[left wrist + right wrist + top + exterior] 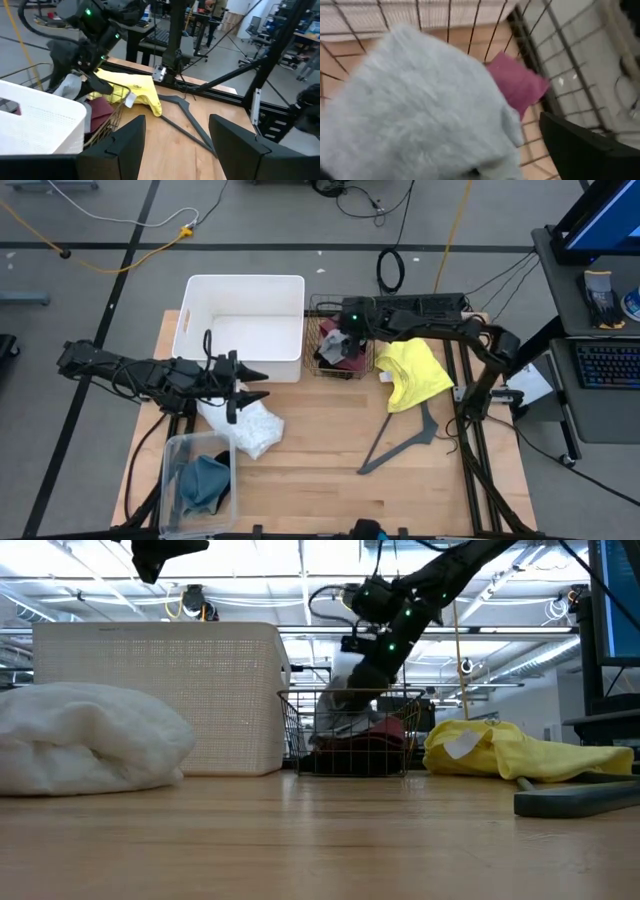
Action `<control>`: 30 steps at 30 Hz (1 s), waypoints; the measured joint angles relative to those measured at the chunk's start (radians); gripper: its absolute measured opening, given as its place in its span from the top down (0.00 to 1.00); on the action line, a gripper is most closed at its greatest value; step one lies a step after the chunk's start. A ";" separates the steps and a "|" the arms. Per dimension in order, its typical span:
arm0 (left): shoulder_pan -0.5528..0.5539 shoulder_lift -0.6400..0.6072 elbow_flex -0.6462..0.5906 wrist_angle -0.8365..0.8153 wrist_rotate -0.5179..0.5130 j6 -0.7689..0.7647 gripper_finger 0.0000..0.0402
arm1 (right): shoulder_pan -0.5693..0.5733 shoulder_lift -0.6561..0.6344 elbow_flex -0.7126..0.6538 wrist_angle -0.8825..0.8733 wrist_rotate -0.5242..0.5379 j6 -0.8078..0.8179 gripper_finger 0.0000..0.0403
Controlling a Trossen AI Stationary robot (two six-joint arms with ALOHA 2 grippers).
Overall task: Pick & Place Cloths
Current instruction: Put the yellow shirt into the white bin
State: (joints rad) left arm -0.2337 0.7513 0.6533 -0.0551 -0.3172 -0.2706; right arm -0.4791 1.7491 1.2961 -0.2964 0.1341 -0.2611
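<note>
Right gripper (345, 340) jaws wide, fuzzy grey cloth (420, 110) beneath, over maroon fabric (517, 82) in wire basket (322, 365). Left gripper (250, 383) jaws part-open, empty, above crumpled white cloth (245, 425).

worktop (320, 850): wood | left: white cloth (85, 737) before white bin (160, 695) | centre: right pincer (352, 690) in wire basket (350, 735), grey cloth (345, 715) on maroon cloth (365, 740) | right: yellow cloth (510, 752), hanger (575, 798)
</note>
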 joint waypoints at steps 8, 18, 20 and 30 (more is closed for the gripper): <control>-0.001 0.000 0.000 0.000 0.005 0.005 0.44 | 0.025 -0.120 0.000 0.034 0.022 -0.126 0.21; -0.004 0.000 0.000 0.000 0.008 0.006 0.44 | 0.047 -0.242 0.000 0.150 0.237 -0.017 0.29; -0.003 0.000 0.000 0.000 0.036 0.006 0.44 | 0.053 -0.263 0.000 0.139 0.219 -0.017 0.30; -0.004 0.000 0.000 -0.001 0.083 -0.001 0.44 | 0.169 -0.381 0.000 -0.184 0.099 0.174 0.42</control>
State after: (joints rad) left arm -0.2379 0.7517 0.6533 -0.0558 -0.2341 -0.2712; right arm -0.3104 1.3681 1.2965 -0.4801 0.2328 -0.0872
